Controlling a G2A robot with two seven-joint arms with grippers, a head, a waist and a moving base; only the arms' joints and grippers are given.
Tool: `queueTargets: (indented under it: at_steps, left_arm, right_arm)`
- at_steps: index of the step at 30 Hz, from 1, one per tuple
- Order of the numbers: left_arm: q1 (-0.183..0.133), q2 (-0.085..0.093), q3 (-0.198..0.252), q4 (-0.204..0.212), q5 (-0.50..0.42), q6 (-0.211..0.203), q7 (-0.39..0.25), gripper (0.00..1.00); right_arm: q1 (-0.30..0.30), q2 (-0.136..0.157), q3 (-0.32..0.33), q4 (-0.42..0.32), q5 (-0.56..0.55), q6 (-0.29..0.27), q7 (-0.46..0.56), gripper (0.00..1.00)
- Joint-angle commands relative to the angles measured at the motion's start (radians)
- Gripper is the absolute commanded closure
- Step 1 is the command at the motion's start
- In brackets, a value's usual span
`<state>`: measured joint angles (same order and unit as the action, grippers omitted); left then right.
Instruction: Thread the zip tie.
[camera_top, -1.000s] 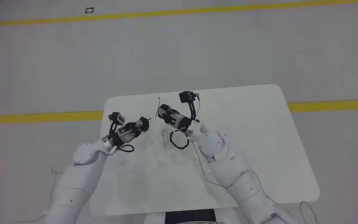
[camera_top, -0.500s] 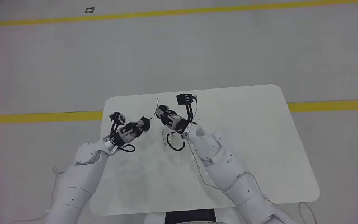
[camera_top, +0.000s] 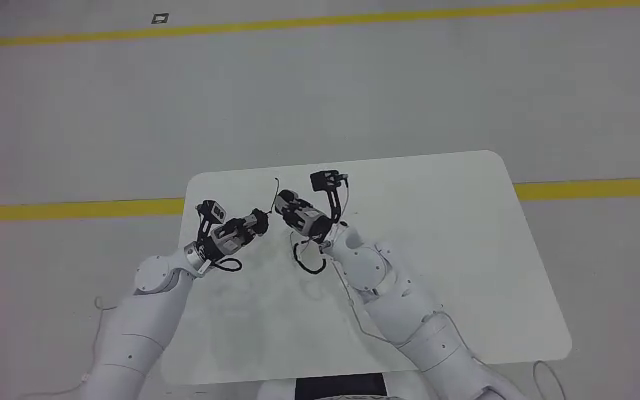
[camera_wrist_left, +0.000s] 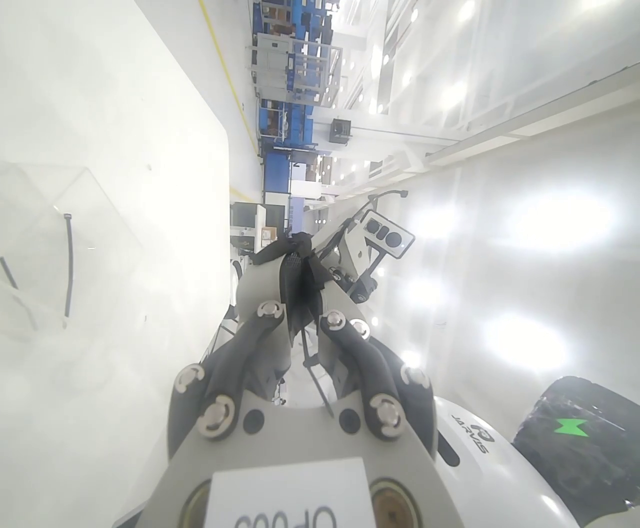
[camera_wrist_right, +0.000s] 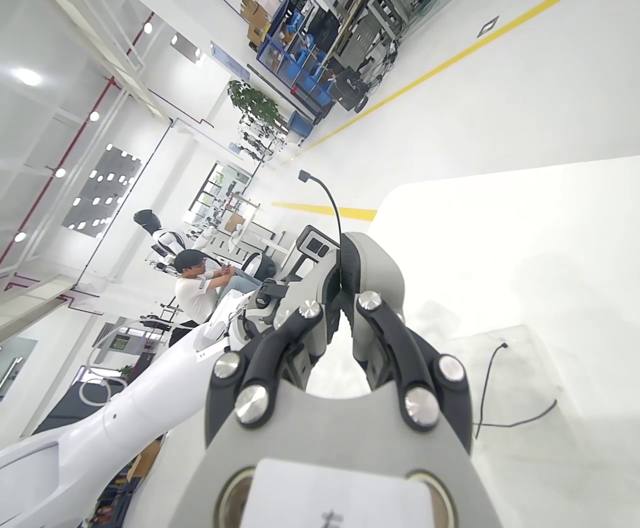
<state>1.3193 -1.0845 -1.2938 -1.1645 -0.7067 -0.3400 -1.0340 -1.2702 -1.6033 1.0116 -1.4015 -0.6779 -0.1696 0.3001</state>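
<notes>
Right claw: the right gripper (camera_wrist_right: 344, 260) is clamped on a slim black plastic zip tie (camera_wrist_right: 332, 205). It pinches the strap, and the square head end arcs free above the fingertips.
Left claw: the left gripper (camera_wrist_left: 299, 250) has its dark padded fingertips pressed together. A thin black strip (camera_wrist_left: 316, 380) trails back from between them toward the wrist and looks pinched there. Whether it is this tie's tail or another tie, I cannot tell.
Change: over the last second the right gripper (camera_top: 287, 204) has carried the tie sideways toward the left gripper (camera_top: 258, 221), which has barely shifted. The gap has narrowed; the two are near but apart.
Meaning: this looks like lining up. Nothing has entered the head yet, so the threading is not done.
Around: both claws hang over a white table with rounded corners (camera_top: 450, 200). A clear plastic tray (camera_wrist_right: 530, 360) on it holds spare black ties (camera_wrist_left: 68, 260).
Writing: a printed word runs along the white wrist shell (camera_wrist_left: 472, 437). White stickers on both claw bases carry characters cut off at the edge. A green mark (camera_wrist_left: 570, 427) sits on a black wrap.
</notes>
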Motion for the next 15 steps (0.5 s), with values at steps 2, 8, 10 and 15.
queueTargets:
  at_steps: [2,8,10,15]
  left_arm:
    - [0.0,0.0,0.0,0.0,0.0,0.0,0.0,1.0]
    - [0.0,0.0,0.0,0.0,0.0,0.0,0.0,1.0]
    - [0.0,0.0,0.0,0.0,0.0,0.0,0.0,1.0]
    - [0.0,0.0,0.0,0.0,0.0,0.0,0.0,1.0]
  right_arm:
    - [0.004,0.001,-0.006,0.002,-0.003,0.007,-0.006,1.0]
    - [0.009,0.002,-0.015,0.006,-0.011,0.024,-0.023,1.0]
    - [0.011,0.003,-0.018,0.007,-0.011,0.028,-0.029,1.0]
    - [0.016,0.004,-0.024,0.014,-0.006,0.035,-0.035,1.0]
